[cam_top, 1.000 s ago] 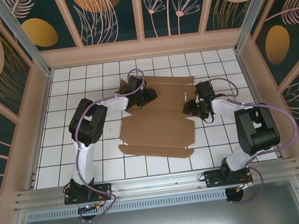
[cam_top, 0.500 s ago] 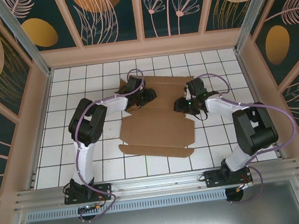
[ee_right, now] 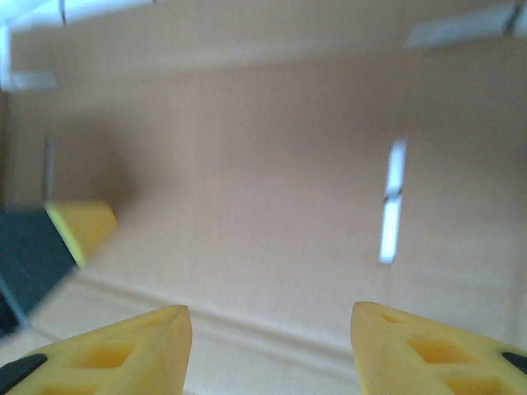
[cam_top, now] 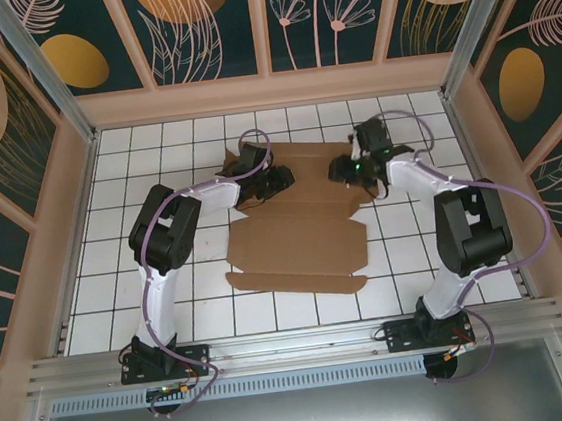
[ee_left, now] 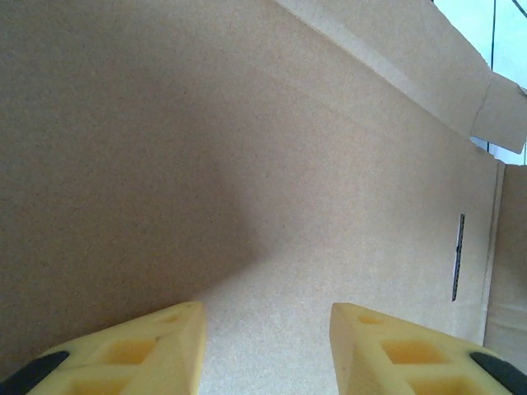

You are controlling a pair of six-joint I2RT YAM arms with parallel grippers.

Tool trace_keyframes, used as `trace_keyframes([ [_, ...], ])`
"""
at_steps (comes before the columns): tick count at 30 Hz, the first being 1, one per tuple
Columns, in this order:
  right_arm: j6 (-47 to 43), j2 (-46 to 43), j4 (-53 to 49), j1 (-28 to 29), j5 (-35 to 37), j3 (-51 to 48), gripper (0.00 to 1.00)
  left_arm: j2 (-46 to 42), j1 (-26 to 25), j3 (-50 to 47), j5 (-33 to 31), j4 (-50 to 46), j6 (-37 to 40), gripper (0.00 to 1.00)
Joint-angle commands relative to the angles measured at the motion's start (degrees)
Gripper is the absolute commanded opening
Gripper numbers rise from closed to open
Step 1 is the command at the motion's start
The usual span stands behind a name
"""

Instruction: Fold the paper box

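Observation:
The paper box (cam_top: 298, 231) is a flat brown die-cut cardboard sheet with flaps, lying in the middle of the tiled floor. My left gripper (cam_top: 285, 180) rests over the sheet's far left part, its yellow fingers (ee_left: 156, 346) open with bare cardboard (ee_left: 272, 164) between them. My right gripper (cam_top: 341, 171) hovers over the sheet's far right part, also open; its fingers (ee_right: 123, 350) frame plain cardboard (ee_right: 272, 206) with a narrow slot (ee_right: 392, 214). The left gripper's yellow fingertip (ee_right: 82, 226) shows at the left edge of the right wrist view.
White tiled floor (cam_top: 148, 184) surrounds the sheet, walled by dark patterned panels in pale wooden frames (cam_top: 70, 213). A metal rail (cam_top: 295, 345) runs along the near edge by the arm bases.
My right gripper has swung from the sheet's right side toward the far edge and leftward, closer to the left gripper. The left arm and the sheet have stayed put.

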Motion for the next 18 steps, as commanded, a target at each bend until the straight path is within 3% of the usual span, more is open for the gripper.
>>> trace_keyframes([
  [1, -1.18, 2.32, -0.90, -3.32, 1.34, 4.97, 0.56, 3.09, 0.10, -1.63, -0.67, -5.05, 1.38, 0.44],
  [18, -5.75, 30.57, -7.62, -8.88, 3.77, 34.06, 0.62, 3.51, 0.11, -0.67, -2.40, -6.89, 3.15, 0.44],
])
